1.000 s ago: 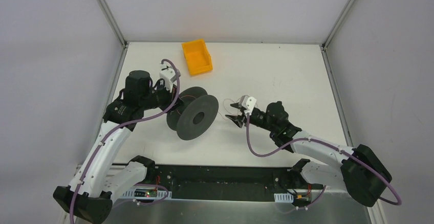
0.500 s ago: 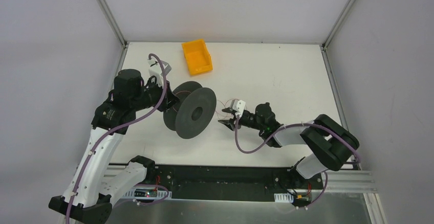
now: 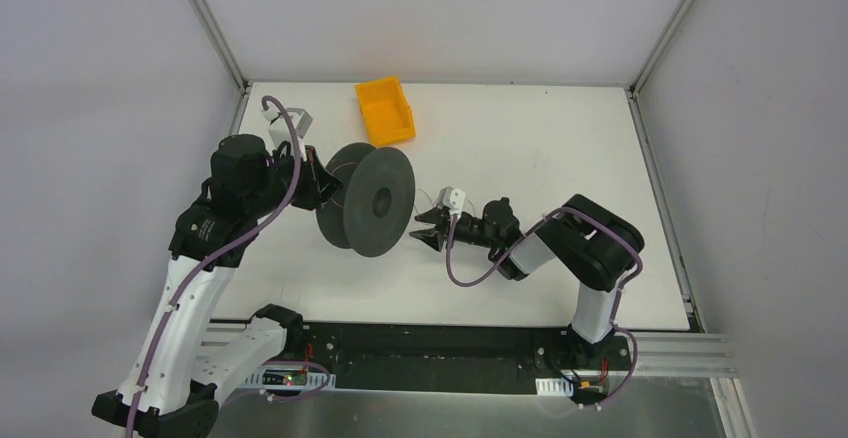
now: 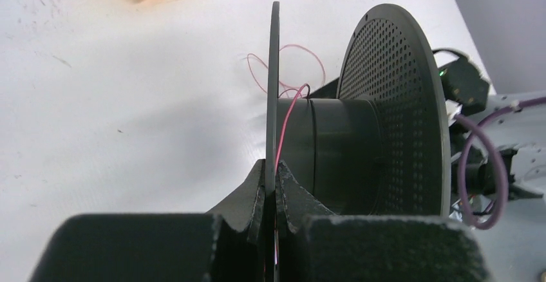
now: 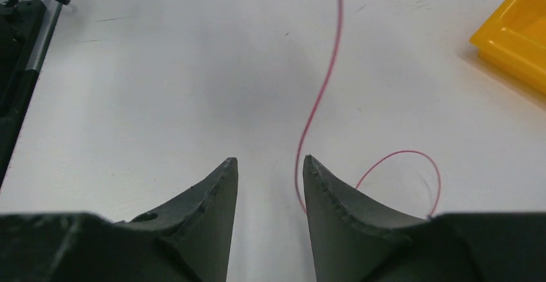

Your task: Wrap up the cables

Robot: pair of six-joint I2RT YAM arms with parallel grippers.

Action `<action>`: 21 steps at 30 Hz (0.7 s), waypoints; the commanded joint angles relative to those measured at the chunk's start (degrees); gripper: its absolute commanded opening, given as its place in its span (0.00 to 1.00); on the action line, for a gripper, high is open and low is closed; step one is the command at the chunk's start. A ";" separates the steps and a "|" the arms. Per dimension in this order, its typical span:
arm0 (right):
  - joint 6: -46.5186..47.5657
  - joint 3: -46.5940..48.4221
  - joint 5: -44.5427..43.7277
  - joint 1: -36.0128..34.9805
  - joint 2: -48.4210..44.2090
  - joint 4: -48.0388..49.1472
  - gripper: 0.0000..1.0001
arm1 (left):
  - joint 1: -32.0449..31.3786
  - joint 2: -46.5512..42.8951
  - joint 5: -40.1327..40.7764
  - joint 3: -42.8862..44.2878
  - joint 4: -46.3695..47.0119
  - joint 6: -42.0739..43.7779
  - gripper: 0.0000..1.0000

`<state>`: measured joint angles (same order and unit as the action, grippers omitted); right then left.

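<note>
A black spool [image 3: 365, 201] hangs on edge above the white table [image 3: 520, 138]. My left gripper [image 3: 322, 183] is shut on its thin left flange [image 4: 275, 69], as the left wrist view [image 4: 275, 169] shows. The thin reddish cable [image 4: 293, 105] runs from the spool's core, past the pinched flange, and curls in loose loops beyond the spool. My right gripper [image 3: 425, 236] is open, just right of the spool and low over the table. In the right wrist view [image 5: 270, 161] the cable [image 5: 322, 89] runs down between the fingers, close to the right one [image 5: 335, 198], and loops behind it.
An orange bin [image 3: 385, 110] sits at the back of the table, behind the spool; it also shows in the right wrist view [image 5: 515, 31]. A black rail [image 3: 430, 353] with both arm bases runs along the near edge.
My left arm has swung the spool left and turned it more upright. My right gripper has moved left toward the spool, its arm folding in behind it.
</note>
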<state>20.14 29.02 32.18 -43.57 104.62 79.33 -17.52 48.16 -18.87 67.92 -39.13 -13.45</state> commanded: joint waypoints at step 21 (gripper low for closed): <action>-7.38 -3.78 -11.91 -13.55 -4.62 7.47 0.00 | 0.64 -4.39 16.69 0.16 15.82 -19.48 0.00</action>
<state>13.87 29.61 25.43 -53.25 109.08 83.24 -17.52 43.48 -9.13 68.55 -30.74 -31.16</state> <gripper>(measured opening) 0.009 0.009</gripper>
